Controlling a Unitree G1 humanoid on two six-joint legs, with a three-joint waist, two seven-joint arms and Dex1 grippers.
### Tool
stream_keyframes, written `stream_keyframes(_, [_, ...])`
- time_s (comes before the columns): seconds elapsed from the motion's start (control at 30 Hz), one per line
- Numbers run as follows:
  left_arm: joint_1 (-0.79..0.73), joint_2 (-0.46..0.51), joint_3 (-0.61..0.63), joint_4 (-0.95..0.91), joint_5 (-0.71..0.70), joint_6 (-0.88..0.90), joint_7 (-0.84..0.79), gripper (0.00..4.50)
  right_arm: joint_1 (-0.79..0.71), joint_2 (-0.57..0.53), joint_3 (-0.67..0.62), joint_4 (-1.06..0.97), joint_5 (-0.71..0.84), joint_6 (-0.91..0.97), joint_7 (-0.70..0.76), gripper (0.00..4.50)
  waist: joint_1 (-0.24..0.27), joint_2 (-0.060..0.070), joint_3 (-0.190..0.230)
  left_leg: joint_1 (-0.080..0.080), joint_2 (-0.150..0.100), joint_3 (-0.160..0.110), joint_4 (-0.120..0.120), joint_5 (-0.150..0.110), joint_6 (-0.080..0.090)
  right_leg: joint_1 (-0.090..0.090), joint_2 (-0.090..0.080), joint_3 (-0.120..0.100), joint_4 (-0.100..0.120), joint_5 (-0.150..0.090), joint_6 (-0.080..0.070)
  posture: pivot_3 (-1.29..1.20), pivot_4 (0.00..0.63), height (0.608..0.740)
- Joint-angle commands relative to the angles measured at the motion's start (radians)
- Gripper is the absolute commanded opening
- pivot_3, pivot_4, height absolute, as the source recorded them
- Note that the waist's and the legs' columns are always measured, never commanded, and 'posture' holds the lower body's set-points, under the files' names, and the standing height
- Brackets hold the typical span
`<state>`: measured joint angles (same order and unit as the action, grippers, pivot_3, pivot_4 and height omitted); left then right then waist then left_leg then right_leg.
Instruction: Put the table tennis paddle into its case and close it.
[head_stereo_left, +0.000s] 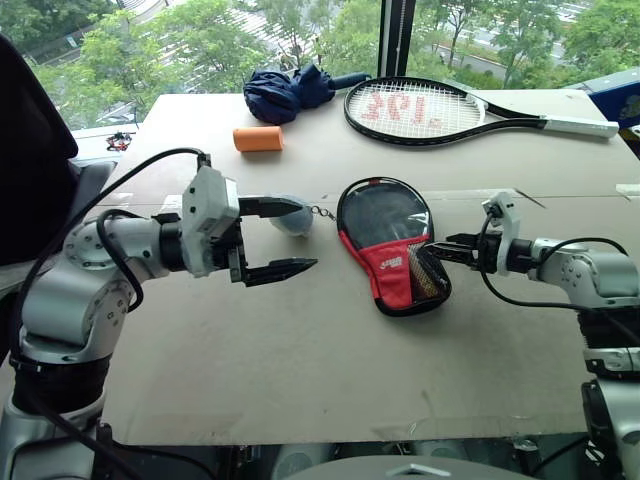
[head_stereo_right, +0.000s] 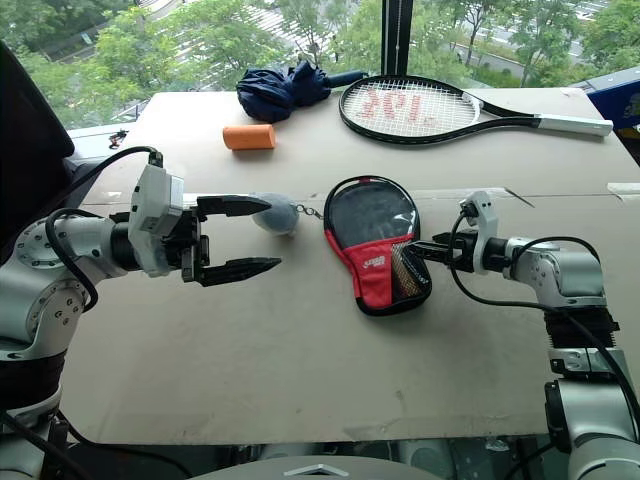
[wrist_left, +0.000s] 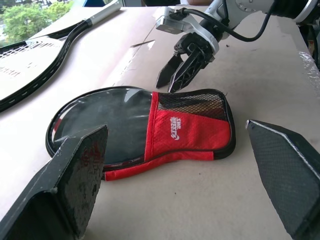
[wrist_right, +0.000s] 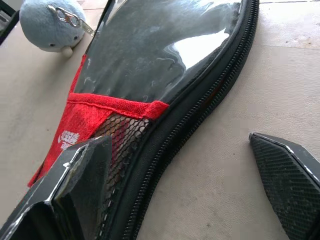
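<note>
The case (head_stereo_left: 385, 215) lies flat mid-table, its clear panel toward the far side and its red part with mesh pocket (wrist_left: 192, 102) toward me. A dark round face shows through the panel, and a light-wood handle (head_stereo_left: 426, 282) shows through the mesh, so the table tennis paddle seems to be inside. A red lip (wrist_left: 150, 165) gapes along the case's left edge. My left gripper (head_stereo_left: 303, 237) hovers open just left of the case, pointing at it. My right gripper (head_stereo_left: 440, 250) is open at the case's right edge, beside the zipper (wrist_right: 200, 107), with nothing between its fingers.
A pale blue plush keychain (wrist_right: 50, 25) sits just left of the case, behind my left gripper's fingers. At the far side lie a strung tennis racket (head_stereo_left: 430, 110), a dark blue folded umbrella (head_stereo_left: 285, 90) and an orange cylinder (head_stereo_left: 258, 138).
</note>
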<state>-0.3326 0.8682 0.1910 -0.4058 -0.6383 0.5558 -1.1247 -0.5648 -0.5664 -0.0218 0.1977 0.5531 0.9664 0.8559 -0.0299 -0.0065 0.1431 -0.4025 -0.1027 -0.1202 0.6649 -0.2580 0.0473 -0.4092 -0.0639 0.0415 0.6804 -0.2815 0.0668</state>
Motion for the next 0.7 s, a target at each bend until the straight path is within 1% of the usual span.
stream_keyframes(0.03, [0.017,0.025,0.043,-0.056,-0.046,0.021,0.012,4.5,-0.017,0.026,0.038,0.007,0.018,0.033,0.044,4.41,-0.006,0.0,0.0,0.0,0.0,0.0,0.0,0.0,0.0,0.0,0.0,0.0,0.0,0.0,0.0,0.0,0.15,0.723])
stream_keyframes(0.17, [0.045,0.05,0.067,-0.073,-0.074,0.046,0.014,4.5,-0.043,0.049,0.036,0.03,0.028,0.055,0.064,4.41,-0.01,0.0,0.0,0.0,0.0,0.0,0.0,0.0,0.0,0.0,0.0,0.0,0.0,0.0,0.0,0.0,0.15,0.723])
stream_keyframes(0.2, [0.051,0.056,0.071,-0.074,-0.075,0.047,0.014,4.5,-0.048,0.052,0.035,0.034,0.031,0.064,0.067,4.03,-0.011,0.0,0.0,0.0,0.0,0.0,0.0,0.0,0.0,0.0,0.0,0.0,0.0,0.0,0.0,0.0,0.15,0.723])
stream_keyframes(0.23, [0.056,0.061,0.074,-0.074,-0.074,0.046,0.015,4.5,-0.051,0.054,0.034,0.039,0.03,0.068,0.068,3.89,-0.013,0.0,0.0,0.0,0.0,0.0,0.0,0.0,0.0,0.0,0.0,0.0,0.0,0.0,0.0,0.0,0.15,0.723])
stream_keyframes(0.27, [0.063,0.068,0.081,-0.074,-0.073,0.045,0.015,4.5,-0.054,0.055,0.034,0.047,0.026,0.074,0.068,3.56,-0.012,0.0,0.0,0.001,0.0,0.0,-0.001,0.0,0.0,0.0,0.0,0.001,0.0,0.0,0.0,0.0,0.15,0.723])
stream_keyframes(0.33, [0.074,0.08,0.093,-0.075,-0.078,0.046,0.015,4.5,-0.056,0.055,0.036,0.055,0.019,0.08,0.073,2.6,-0.01,0.0,0.0,0.001,0.0,0.0,-0.001,0.0,0.0,0.0,0.0,0.001,0.0,0.0,0.0,0.0,0.15,0.723])
stream_keyframes(0.47, [0.102,0.101,0.114,-0.08,-0.079,0.046,0.016,4.5,-0.054,0.062,0.038,0.041,0.029,0.102,0.081,0.41,-0.009,0.0,0.0,0.0,0.0,0.0,-0.001,0.0,0.0,0.0,0.0,0.001,-0.001,0.0,0.0,0.0,0.15,0.723])
stream_keyframes(0.5, [0.115,0.107,0.122,-0.078,-0.074,0.042,0.015,4.5,-0.055,0.069,0.037,0.038,0.031,0.106,0.078,0.06,-0.009,0.0,0.0,0.0,0.0,0.0,-0.001,0.0,0.0,0.0,0.0,0.001,-0.001,0.0,0.0,0.0,0.15,0.723])
stream_keyframes(0.7, [0.151,0.12,0.136,-0.084,-0.072,0.028,0.015,4.5,-0.049,0.078,-0.007,0.035,0.046,0.139,0.057,0.06,-0.009,0.0,0.0,0.001,0.0,0.001,-0.002,0.0,-0.001,0.0,0.0,0.001,-0.001,0.0,0.0,0.0,0.15,0.723])
